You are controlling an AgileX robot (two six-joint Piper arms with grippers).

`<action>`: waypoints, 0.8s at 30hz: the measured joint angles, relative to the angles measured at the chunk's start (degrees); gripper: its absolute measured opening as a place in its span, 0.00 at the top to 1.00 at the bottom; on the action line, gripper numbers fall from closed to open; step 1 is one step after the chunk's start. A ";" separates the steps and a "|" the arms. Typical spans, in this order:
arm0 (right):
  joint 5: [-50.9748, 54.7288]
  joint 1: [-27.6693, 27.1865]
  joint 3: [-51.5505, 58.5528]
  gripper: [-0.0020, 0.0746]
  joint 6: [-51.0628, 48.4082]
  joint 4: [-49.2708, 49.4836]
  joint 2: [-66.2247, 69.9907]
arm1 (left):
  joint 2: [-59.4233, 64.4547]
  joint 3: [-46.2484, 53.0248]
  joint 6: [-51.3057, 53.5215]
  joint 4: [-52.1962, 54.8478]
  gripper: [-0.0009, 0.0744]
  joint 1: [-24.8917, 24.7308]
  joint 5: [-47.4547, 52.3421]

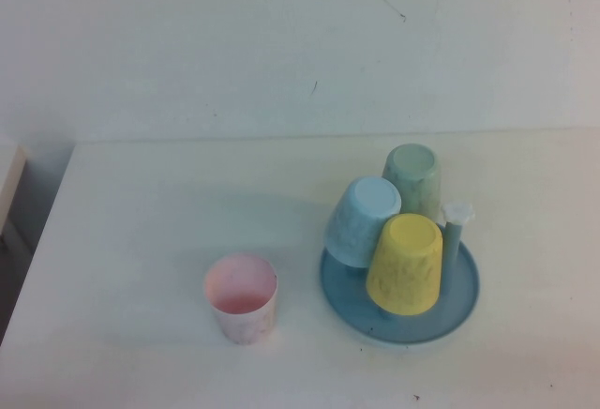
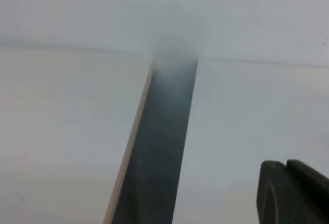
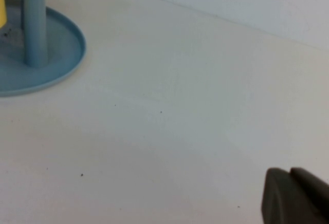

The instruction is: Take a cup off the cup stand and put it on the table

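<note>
The pale pink cup (image 1: 241, 297) stands upright, mouth up, on the white table (image 1: 141, 240), just left of the cup stand (image 1: 464, 306). The stand's blue base holds three upturned cups on pegs: light blue (image 1: 362, 220), yellow (image 1: 406, 264) and green (image 1: 412, 178). One white-tipped peg (image 1: 457, 224) is bare. Neither arm shows in the high view. My left gripper (image 2: 287, 168) is shut with nothing in it, above the table's left edge. My right gripper (image 3: 290, 174) is shut and empty, over bare table to the right of the stand (image 3: 61, 67).
A dark gap (image 2: 154, 147) runs between the table and a neighbouring white surface (image 2: 61, 126) on the left. The white wall (image 1: 281, 43) rises behind the table's far edge.
</note>
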 joint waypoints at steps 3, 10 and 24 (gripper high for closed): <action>0.00 0.00 0.00 0.98 0.00 0.00 0.00 | 0.00 0.00 0.00 0.22 0.99 1.27 4.09; 0.00 0.00 0.00 0.98 0.00 0.00 0.00 | 0.00 0.00 2.50 0.22 0.99 -6.20 5.94; 0.00 0.00 0.00 0.98 0.00 0.00 0.00 | 0.00 0.00 3.80 0.41 0.99 -10.56 5.94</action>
